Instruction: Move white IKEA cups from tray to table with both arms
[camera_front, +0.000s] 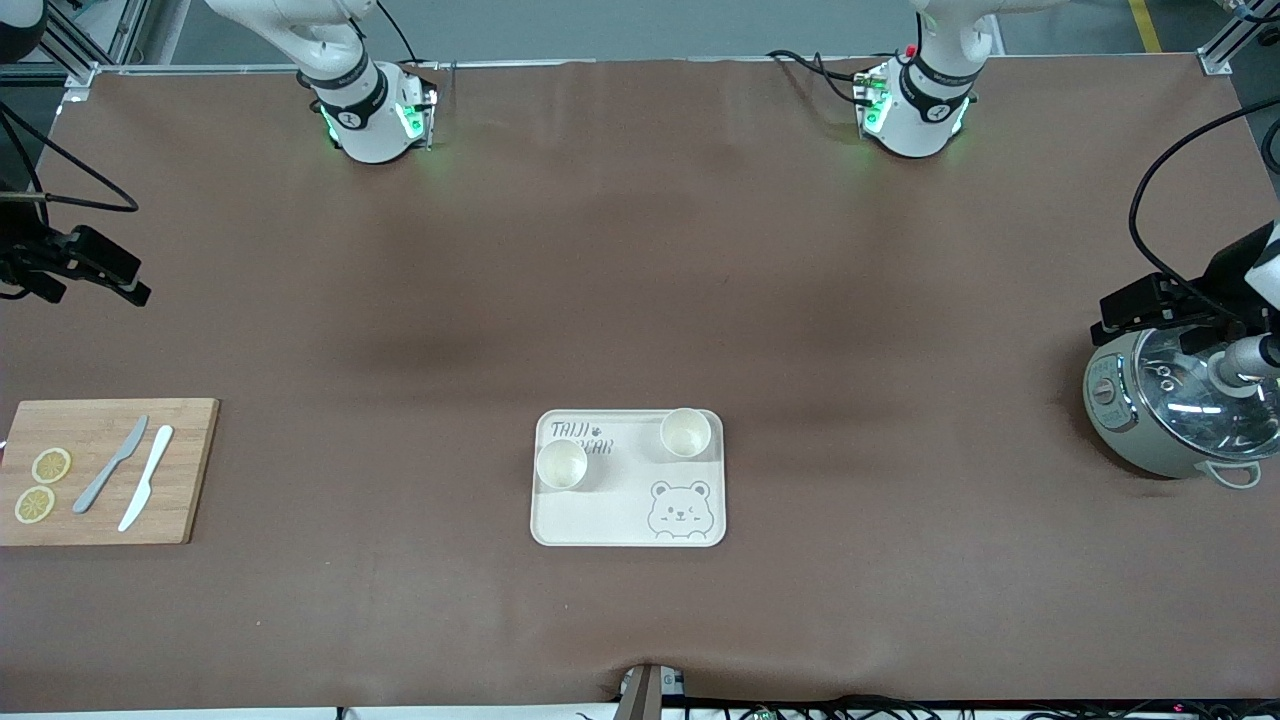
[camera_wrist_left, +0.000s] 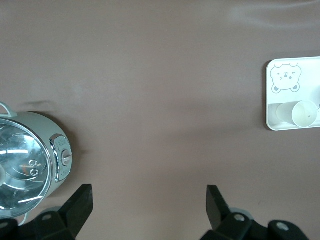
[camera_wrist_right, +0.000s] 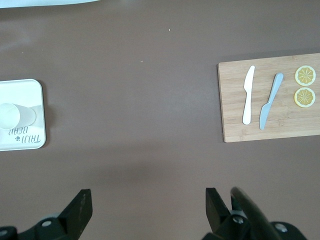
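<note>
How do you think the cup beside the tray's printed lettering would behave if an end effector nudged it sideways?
The cup looks small and thin-walled, so it is probably light and would slide on the smooth tray. A high push might tip it. Once on its side, its round, tapered body would likely roll in an arc.

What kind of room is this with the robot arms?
Probably a robot lab set up as a pretend kitchen: a brown table holding a bear tray, a cutting board and a cooker pot.
</note>
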